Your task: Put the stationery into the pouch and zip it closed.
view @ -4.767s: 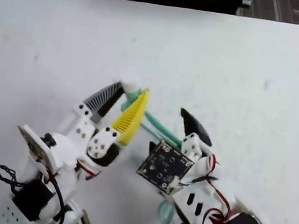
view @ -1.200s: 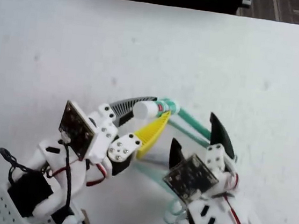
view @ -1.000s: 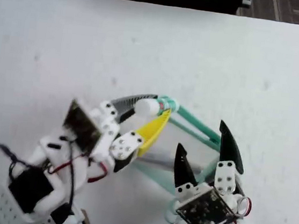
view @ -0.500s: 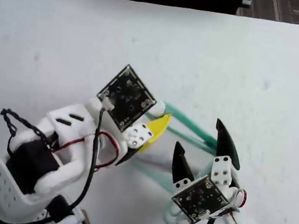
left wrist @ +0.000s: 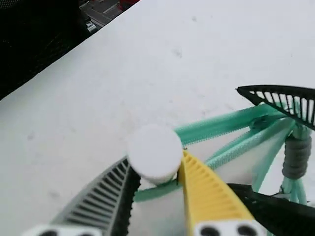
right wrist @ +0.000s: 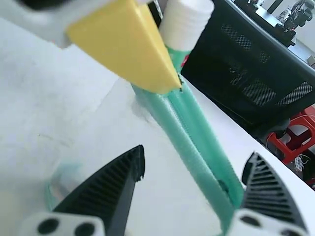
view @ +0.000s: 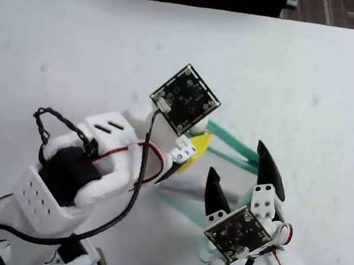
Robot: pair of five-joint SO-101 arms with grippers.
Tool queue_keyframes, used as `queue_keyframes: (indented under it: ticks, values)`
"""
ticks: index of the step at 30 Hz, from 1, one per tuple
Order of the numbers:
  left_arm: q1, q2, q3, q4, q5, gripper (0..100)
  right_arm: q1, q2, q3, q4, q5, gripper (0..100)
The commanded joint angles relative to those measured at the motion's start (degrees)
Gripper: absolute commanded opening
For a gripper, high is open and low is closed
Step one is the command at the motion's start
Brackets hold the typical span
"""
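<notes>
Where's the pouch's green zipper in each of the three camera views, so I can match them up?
High view: the green zipper slants across the table from beside the yellow finger toward the black fingers.
Left wrist view: the zipper stretches from the yellow finger and white-capped stick toward a black finger.
Right wrist view: the zipper runs from under the yellow finger to between two black fingers.
Shared landmark: the yellow finger at the zipper's end.

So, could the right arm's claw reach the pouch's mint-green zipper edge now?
Probably yes: the right claw is open and the mint-green zipper edge runs between its fingers; the left claw holds a white cylinder farther along.
</notes>
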Motion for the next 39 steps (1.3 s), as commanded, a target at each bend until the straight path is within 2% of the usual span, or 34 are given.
queue_keyframes:
  ticks: [1, 9, 15, 20, 24, 28, 32, 36, 39]
  values:
    - [-0.1, -3.0, 0.5, 1.8, 4.7, 19, 0.0, 1.3, -0.2, -1.3, -0.9, 30.6]
    - [-0.3, -6.4, 3.3, 1.5, 3.2, 19, -0.3, 1.7, -0.1, -1.3, -0.5, 30.5]
    - [-8.4, -7.2, 2.5, 1.6, 2.9, 19, -0.3, 1.7, 0.0, -1.3, -0.4, 30.5]
    - [-13.4, -18.0, -1.3, 1.8, -4.0, 19, -0.3, 1.7, 0.0, -1.3, -0.4, 30.4]
    - [-13.6, -27.0, -1.0, 2.8, -5.6, 19, -0.3, 1.8, 0.0, -1.3, -0.4, 30.4]
    - [-13.9, -30.2, 4.0, 3.3, -5.9, 19, -0.3, 1.8, 0.0, -1.3, -0.4, 29.2]
    - [-13.5, -30.5, 14.1, 4.7, -5.9, 19, -0.3, 1.9, -0.1, -2.6, 0.1, 19.9]
    - [-13.7, -31.5, 24.1, 2.0, -5.8, 19, -0.3, 6.9, -0.4, -2.5, 12.0, 13.6]
    - [-13.8, -37.8, 29.7, -0.8, -6.0, 19, -0.4, 15.4, -1.4, -2.9, 14.6, 9.6]
